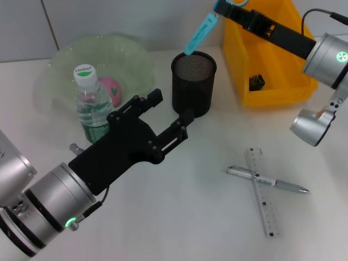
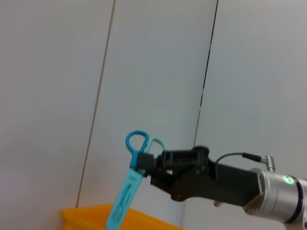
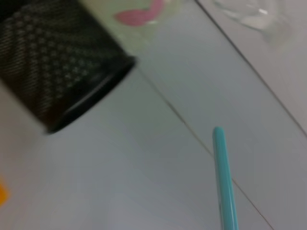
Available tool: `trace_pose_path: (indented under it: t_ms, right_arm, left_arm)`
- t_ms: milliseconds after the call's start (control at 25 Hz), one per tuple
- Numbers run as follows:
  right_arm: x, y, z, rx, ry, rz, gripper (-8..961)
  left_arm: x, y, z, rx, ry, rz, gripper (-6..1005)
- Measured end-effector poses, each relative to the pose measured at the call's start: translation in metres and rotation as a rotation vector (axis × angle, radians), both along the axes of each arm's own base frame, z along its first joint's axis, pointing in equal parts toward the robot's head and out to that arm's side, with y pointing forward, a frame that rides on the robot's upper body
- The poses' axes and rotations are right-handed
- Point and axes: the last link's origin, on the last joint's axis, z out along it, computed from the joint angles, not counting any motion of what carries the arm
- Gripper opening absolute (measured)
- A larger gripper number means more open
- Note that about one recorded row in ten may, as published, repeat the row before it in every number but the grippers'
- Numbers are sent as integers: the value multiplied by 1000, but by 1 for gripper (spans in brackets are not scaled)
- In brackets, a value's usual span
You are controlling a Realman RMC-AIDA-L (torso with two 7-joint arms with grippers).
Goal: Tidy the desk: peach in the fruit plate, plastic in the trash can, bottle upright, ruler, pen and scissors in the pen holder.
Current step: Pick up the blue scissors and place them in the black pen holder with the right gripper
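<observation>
Blue scissors (image 1: 199, 36) hung in the right gripper (image 1: 218, 7), which clamped them near the handles; we saw the long axis slanted, handles up and away, sheathed tip down, right above the rim of the holder (image 1: 193, 84). In the left wrist view the scissors (image 2: 125, 191) showed the same slant, loops at top, held by the right gripper (image 2: 147, 168). Only the tip (image 3: 224, 178) showed in the right wrist view, beside the holder (image 3: 53, 67).

We noted the mesh holder stood upright; we could see nothing in it. The plate (image 1: 70, 65) held the pink peach (image 1: 112, 90). The bottle (image 1: 91, 105) stood upright just in front of it. The yellow bin (image 1: 255, 65) held a dark scrap (image 1: 256, 82).

Pen (image 1: 267, 180) and ruler (image 1: 262, 191) lay crossed on the desk (image 1: 206, 217).

The left gripper (image 1: 167, 111) hovered beside the holder, fingers spread wide, holding nothing.
</observation>
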Motion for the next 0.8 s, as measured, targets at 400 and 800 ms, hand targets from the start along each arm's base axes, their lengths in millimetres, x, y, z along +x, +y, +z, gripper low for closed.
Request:
trace_pose_path:
  t_ms: [400,800]
  right_arm:
    - [9,7,-6,36,-169,-8,139]
    - [5,11,-9,45,-264,28,144]
  left_arm:
    - [1,3,-3,-18,-25,27,708]
    - [5,1,-7,-15,-45,35,708]
